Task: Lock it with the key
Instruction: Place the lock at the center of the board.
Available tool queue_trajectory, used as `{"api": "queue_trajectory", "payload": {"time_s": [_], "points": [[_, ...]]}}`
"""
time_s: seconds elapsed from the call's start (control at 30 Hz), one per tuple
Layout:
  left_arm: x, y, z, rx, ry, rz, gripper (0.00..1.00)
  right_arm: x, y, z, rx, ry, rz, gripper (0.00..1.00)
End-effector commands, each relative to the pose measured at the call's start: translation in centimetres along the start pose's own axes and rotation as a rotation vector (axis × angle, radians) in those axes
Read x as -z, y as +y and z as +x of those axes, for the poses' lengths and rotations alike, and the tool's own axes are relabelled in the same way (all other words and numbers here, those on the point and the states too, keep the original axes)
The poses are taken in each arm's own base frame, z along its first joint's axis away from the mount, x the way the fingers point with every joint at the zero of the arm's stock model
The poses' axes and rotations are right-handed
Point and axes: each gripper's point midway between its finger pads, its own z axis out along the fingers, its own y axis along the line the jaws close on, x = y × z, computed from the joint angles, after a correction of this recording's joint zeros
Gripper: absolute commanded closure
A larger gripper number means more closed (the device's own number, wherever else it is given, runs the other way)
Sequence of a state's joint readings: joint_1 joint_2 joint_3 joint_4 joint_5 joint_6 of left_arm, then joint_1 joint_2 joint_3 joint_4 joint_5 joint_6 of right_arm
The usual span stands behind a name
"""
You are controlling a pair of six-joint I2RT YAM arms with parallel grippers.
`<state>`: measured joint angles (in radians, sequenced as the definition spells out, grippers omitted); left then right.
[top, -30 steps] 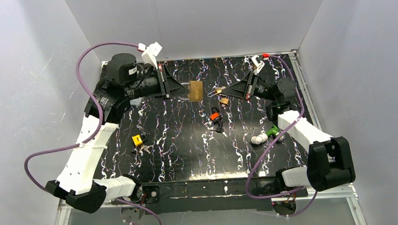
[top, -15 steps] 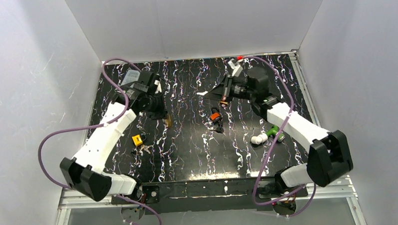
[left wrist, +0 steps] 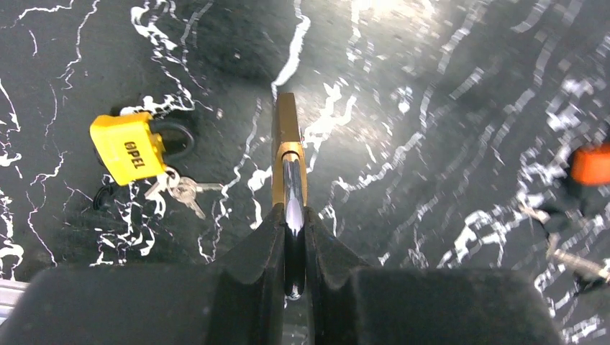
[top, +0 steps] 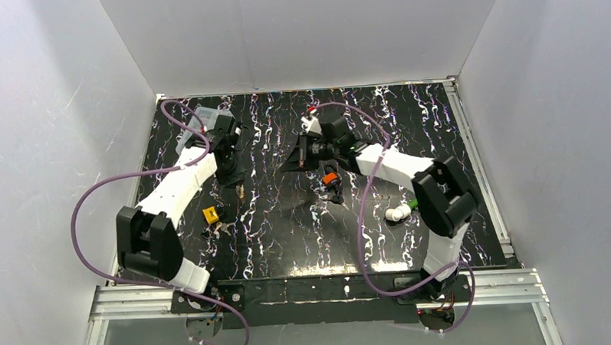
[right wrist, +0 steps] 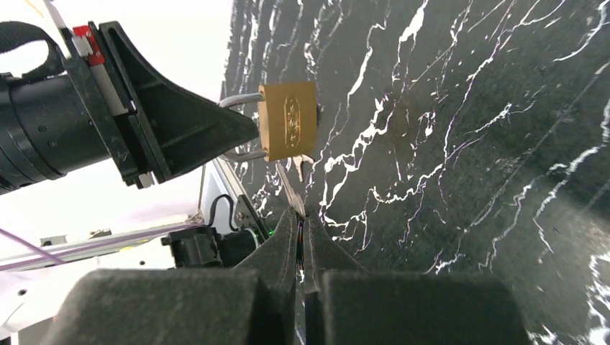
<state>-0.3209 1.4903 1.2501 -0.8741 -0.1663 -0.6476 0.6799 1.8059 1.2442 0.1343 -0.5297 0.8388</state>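
Left wrist view, left tool clamped on brass padlock, right tool pinching key

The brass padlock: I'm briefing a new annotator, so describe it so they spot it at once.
On the black marbled table, look left of centre, where the left end effector pinches a shackle. That shackle belongs to the brass padlock: plain gold metal and gripped, unlike the yellow padlock and the orange lock lying loose nearby.
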Motion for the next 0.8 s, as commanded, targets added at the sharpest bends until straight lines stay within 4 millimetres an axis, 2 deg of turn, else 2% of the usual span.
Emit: {"api": "queue_trajectory", "payload": {"time_s": [0.0, 0.13, 0.23, 0.37, 0.5, 0.7, 0.77], "points": [[-2.4, 1.2, -1.9, 0.101, -0.046, -0.052, 1.00, -2.3, 1.5, -1.1, -0.005, 0.004, -0.034, 0.99], [-4.0, 1.1, -2.4, 0.124, -0.032, -0.041, 1.00, -4.3, 0.9, -1.1, -0.019, 0.017, -0.027, 0.99], [-4.4, 1.1, -2.3, 0.125, -0.006, -0.040, 1.00, -5.8, 0.2, -0.8, -0.040, 0.034, -0.016, 0.99], [-4.4, 1.4, -2.3, 0.137, 0.010, -0.027, 0.91, -7.4, -0.6, -0.4, -0.062, 0.054, -0.003, 0.99], [-4.0, 1.8, -2.6, 0.129, 0.019, -0.033, 0.71, -8.8, -1.0, 0.2, -0.070, 0.083, 0.003, 0.99], [-2.1, 1.7, -3.2, 0.092, -0.004, -0.007, 0.51, -10.8, -1.1, 1.3, -0.064, 0.129, 0.016, 0.99], [-1.3, 1.8, -3.3, 0.079, -0.014, -0.001, 0.42, -11.5, -1.3, 1.7, -0.066, 0.144, 0.022, 0.99]]}}
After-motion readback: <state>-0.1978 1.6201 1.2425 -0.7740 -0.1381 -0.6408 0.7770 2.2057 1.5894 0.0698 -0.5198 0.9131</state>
